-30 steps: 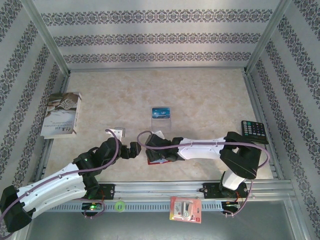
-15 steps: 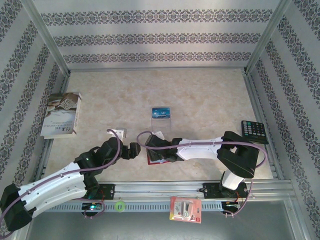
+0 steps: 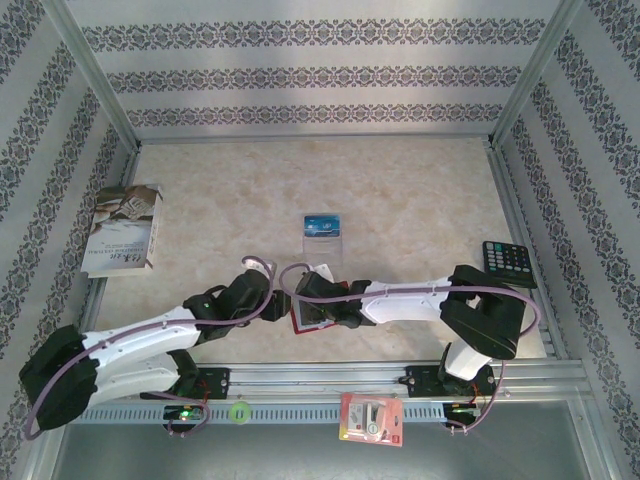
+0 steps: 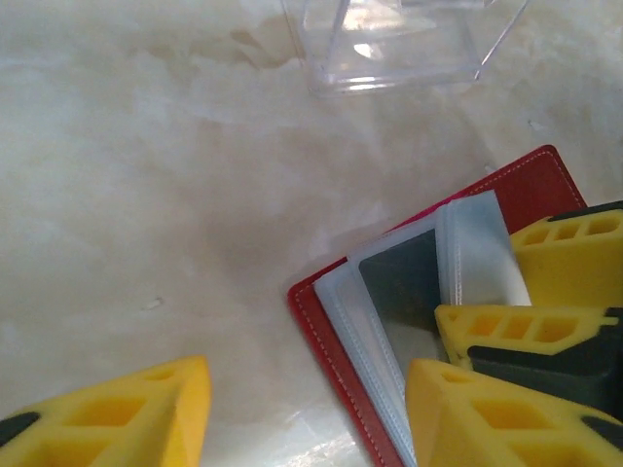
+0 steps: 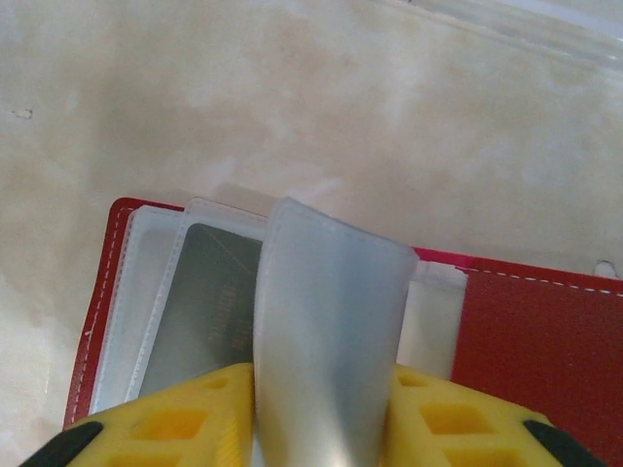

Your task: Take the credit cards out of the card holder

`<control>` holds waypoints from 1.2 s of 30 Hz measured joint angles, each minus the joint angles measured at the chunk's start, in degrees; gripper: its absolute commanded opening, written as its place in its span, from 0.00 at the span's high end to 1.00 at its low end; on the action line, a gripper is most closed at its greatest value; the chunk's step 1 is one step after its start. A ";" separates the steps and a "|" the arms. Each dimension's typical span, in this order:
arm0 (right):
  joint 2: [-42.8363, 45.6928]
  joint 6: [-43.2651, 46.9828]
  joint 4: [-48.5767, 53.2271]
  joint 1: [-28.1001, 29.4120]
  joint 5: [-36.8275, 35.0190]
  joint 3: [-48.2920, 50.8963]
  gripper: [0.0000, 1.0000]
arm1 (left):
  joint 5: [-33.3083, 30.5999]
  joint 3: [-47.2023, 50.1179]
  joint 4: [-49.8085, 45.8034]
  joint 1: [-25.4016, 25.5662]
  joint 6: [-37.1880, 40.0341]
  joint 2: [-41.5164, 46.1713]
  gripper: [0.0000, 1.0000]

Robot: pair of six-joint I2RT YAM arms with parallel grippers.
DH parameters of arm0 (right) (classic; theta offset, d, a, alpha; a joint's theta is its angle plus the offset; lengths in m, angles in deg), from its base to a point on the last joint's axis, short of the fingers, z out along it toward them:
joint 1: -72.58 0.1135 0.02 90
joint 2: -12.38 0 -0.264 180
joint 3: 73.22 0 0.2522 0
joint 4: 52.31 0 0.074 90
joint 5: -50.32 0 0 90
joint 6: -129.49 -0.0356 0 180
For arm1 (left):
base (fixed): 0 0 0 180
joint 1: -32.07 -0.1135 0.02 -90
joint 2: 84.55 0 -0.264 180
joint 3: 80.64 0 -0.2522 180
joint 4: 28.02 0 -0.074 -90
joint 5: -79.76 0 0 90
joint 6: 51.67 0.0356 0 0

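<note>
The red card holder [image 4: 531,185] lies open on the table, its frosted plastic pockets fanned out. A dark grey credit card [image 5: 204,292] lies flat inside one pocket. My right gripper [image 5: 326,389] is closing on another pocket [image 5: 326,302], which stands upright; I cannot tell whether a card is inside. My left gripper [image 4: 310,375] is open and straddles the holder's near-left red edge [image 4: 321,326], one finger on bare table, the other over the pockets. From above, both grippers [image 3: 275,302] [image 3: 318,312] meet over the holder [image 3: 298,322]. A blue credit card [image 3: 323,225] rests on the clear stand.
The clear plastic stand [image 4: 399,44] is just beyond the holder. A black calculator [image 3: 508,262] lies at the right edge, a book [image 3: 125,228] at the left. A red-and-white blister pack [image 3: 371,418] sits off the table on the front rail.
My left arm has swung right to the holder and its jaws have narrowed. My right gripper has narrowed around the plastic pocket.
</note>
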 measured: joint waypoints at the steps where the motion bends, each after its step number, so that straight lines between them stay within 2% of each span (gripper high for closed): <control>1: 0.26 -0.24 -0.46 -0.07 0.13 0.44 0.71 | 0.68 0.00 1.07 0.00 -0.13 -1.33 0.60; 8: 1.86 -2.73 -2.73 -0.09 0.22 2.95 0.79 | 3.74 0.00 6.86 1.46 -0.52 -8.87 0.60; 13: 2.45 -4.35 -3.10 -0.09 0.24 3.69 0.79 | 4.50 -0.02 9.03 2.71 -1.20 -12.13 0.61; 16: 2.45 -5.09 -3.19 -0.09 0.24 3.69 0.76 | 4.09 -0.15 9.20 2.78 -1.60 -12.76 0.63; 20: 3.06 -6.73 -3.17 -0.09 -0.24 4.04 0.67 | 3.69 -0.98 9.31 2.82 -1.99 -14.03 0.68; 26: 6.67 -10.16 -2.03 -0.11 -3.08 6.36 0.58 | 3.69 -1.18 11.93 2.82 -2.01 -15.87 0.71; 31: 10.91 -12.37 0.31 -0.94 -5.73 9.18 0.56 | 3.72 -1.42 14.05 2.82 -1.99 -17.25 0.70; 36: 15.80 -15.37 2.71 -3.02 -7.39 13.62 0.55 | 3.67 -1.60 13.86 2.84 -1.68 -17.18 0.65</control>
